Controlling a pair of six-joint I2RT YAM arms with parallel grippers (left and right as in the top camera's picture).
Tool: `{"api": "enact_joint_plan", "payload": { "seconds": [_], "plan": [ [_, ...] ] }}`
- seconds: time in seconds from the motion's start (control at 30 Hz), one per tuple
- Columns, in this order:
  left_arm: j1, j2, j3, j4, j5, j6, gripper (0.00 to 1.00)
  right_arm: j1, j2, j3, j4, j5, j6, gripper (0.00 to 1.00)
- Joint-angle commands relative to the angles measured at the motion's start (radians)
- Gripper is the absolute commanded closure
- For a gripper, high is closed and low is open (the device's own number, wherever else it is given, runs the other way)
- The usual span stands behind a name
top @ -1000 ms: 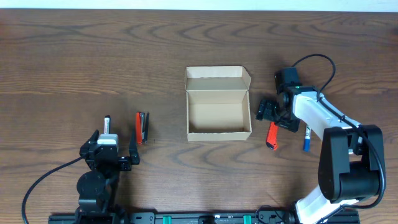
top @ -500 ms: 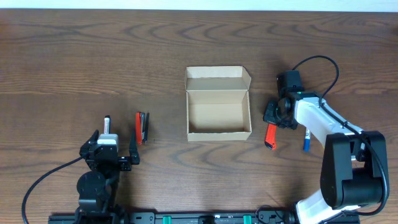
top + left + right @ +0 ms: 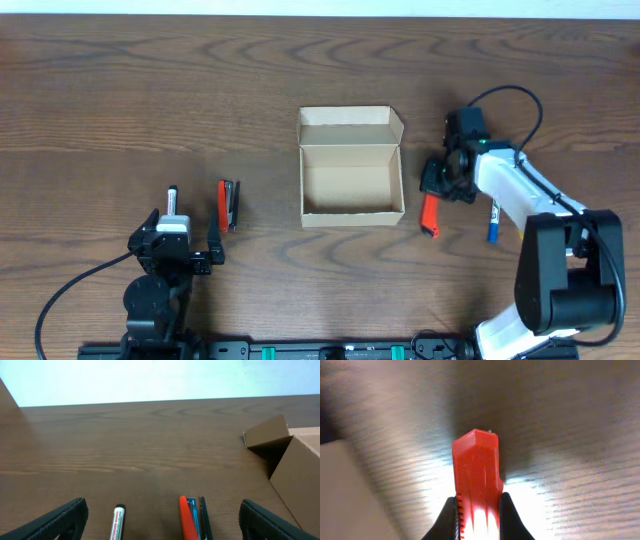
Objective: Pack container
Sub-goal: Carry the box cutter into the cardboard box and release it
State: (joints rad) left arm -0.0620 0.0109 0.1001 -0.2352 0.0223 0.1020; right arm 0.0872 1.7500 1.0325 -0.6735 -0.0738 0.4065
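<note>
The container [image 3: 350, 168], a tan cardboard box with its flap lid folded back, stands open at the table's middle; its corner [image 3: 292, 455] shows in the left wrist view. Just right of it my right gripper [image 3: 437, 188] is shut on the top end of a red box cutter [image 3: 431, 216]. In the right wrist view the cutter [image 3: 476, 470] sits clamped between both fingers [image 3: 509, 516] above the wood, with the box wall [image 3: 345, 495] at the left. My left gripper [image 3: 181, 233] rests open near the front left, holding nothing.
A black-capped whiteboard marker [image 3: 172, 197] and a red stapler [image 3: 229, 204] lie just ahead of the left gripper [image 3: 163, 508], between its fingers in the wrist view. A blue pen [image 3: 493, 224] lies right of the cutter, beside the right arm.
My right gripper came down on the red cutter, shut on it and shifted it slightly left toward the box. The left arm has not moved.
</note>
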Motion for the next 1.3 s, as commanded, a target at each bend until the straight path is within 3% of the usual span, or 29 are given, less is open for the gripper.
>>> {"api": "enact_joint_plan", "payload": {
  "seconds": [0.0,0.23,0.4,0.5,0.63,0.9,1.27],
  "plan": [
    [-0.003,-0.006,-0.026,-0.011,-0.007,-0.005,0.05,0.008,-0.115,0.096,-0.029,-0.06,-0.103,0.99],
    [-0.003,-0.006,-0.026,-0.011,-0.006,-0.005,0.05,0.066,-0.298,0.148,-0.064,-0.107,-0.263,0.98],
    [-0.003,-0.006,-0.026,-0.011,-0.006,-0.005,0.05,0.18,-0.373,0.149,-0.105,-0.213,-0.573,0.98],
    [-0.003,-0.006,-0.026,-0.011,-0.006,-0.005,0.05,0.277,-0.394,0.151,-0.161,-0.31,-0.839,0.98],
    [-0.003,-0.006,-0.026,-0.011,-0.004,-0.005,0.05,0.383,-0.396,0.151,-0.196,-0.31,-1.038,0.99],
    [-0.003,-0.006,-0.026,-0.011,-0.003,-0.005,0.05,0.42,-0.38,0.166,-0.105,-0.259,-1.081,0.99],
    [-0.003,-0.006,-0.026,-0.011,-0.003,-0.005,0.05,0.42,-0.119,0.425,-0.322,-0.283,-1.275,0.99]
  ]
}}
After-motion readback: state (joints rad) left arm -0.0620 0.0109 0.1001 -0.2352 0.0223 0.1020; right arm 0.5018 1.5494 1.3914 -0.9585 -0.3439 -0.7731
